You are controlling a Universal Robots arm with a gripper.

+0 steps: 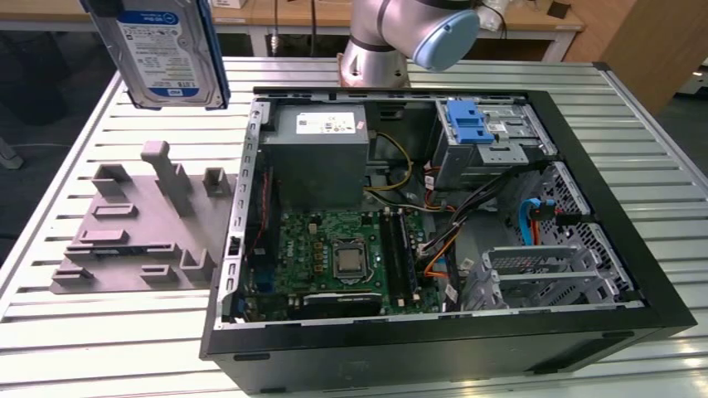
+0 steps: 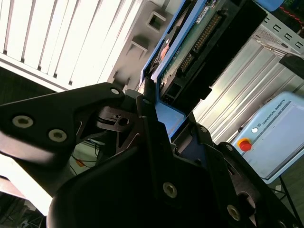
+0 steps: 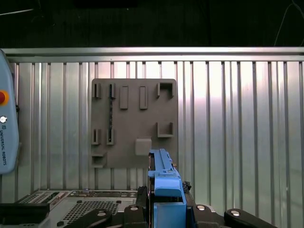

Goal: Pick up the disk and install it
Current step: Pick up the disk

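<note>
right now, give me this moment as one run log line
gripper: shut on silver-grey rectangular disk in blue plastic carrier | disk: held in air, clear of grey slotted fixture plate, outside open black computer case

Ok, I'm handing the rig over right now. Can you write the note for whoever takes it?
Gripper: shut on the disk, clamped on its blue carrier.
Disk: in the air, upright, above the grey fixture plate, to the exterior view's left of the open computer case.
Done: the pickup. The disk is lifted clear of the plate.
Left: the install. The disk is not yet in the case. The metal drive cage with the blue latch sits inside the case, at the end nearer the arm's base.
</note>
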